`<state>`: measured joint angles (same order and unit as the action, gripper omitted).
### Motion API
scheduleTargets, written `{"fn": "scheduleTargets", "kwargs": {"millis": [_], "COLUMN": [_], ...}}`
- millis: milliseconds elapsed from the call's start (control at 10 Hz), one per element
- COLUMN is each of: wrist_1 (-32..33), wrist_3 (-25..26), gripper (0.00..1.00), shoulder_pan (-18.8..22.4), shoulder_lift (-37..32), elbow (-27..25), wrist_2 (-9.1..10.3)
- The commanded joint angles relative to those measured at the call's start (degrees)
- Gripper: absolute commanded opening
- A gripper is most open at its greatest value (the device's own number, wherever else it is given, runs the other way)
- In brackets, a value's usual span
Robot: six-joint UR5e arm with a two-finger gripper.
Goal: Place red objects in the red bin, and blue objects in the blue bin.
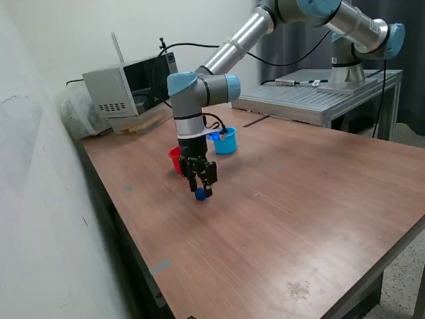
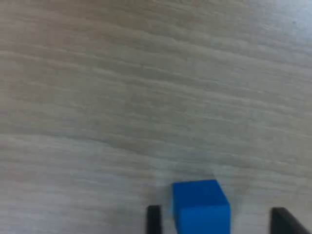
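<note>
Risk: blue cube (image 2: pixel 201 207) sits off-centre btwn the fingers, close to one finger (image 2: pixel 153 219) w/ a wide gap to the other, so closing may shove or twist it before it seats, and it could slip out on the lift. Going from the exterior view's left: red cup (image 1: pixel 175 159) is partly hidden behind the arm; the gripper (image 1: pixel 201 193) is down at the table (image 1: pixel 299 219), fingers apart and straddling the cube, not clamped. Can't tell if the near finger touches it. Light blue cup (image 1: pixel 226 141) stands just beyond, toward that view's right.
</note>
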<state>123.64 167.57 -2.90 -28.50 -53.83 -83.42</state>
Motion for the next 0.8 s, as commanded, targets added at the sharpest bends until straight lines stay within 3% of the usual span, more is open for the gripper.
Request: {"fn": "scheduleTargets", "kwargs": {"millis": [0,200,500,700], "wrist_1": [0.02,0.02,-0.07,-0.85], "wrist_3": [0.04,0.56,1.01,2.76], "gripper": [0.00,0.00,0.00,0.00], "shoulder_pan": [0.00,0.00,0.00,-0.26], "shoulder_lift": [0.02,0.02,-4.26,-12.16], "elbow": [0.04,0.92,-0.04,-5.91], "wrist_2": [-1.22,-2.88,-3.07,-3.33]}}
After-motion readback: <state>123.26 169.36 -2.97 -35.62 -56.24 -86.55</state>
